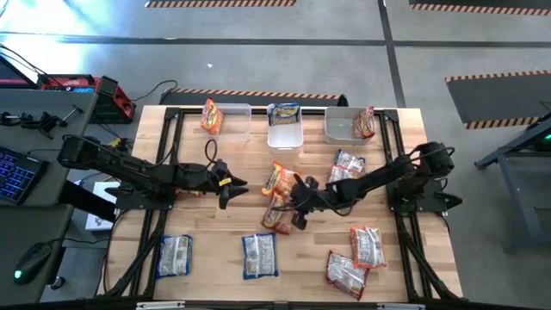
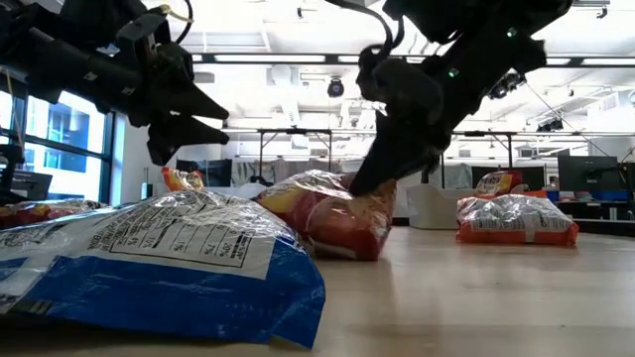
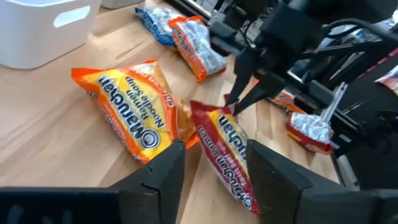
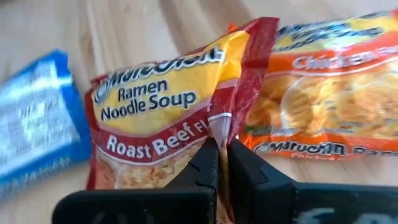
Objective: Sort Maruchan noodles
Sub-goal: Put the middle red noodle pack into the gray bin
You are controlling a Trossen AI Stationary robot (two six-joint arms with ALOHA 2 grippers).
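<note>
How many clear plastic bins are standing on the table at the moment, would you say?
3, in a row along the table's far edge: the left bin with an orange packet, the middle bin with a blue packet, and the right bin with a red packet.

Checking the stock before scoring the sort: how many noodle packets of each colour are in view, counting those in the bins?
orange packets: 4
blue-and-white packets: 4
red-and-white packets: about 4, since the front-right ones overlap
Total: about 12
</note>
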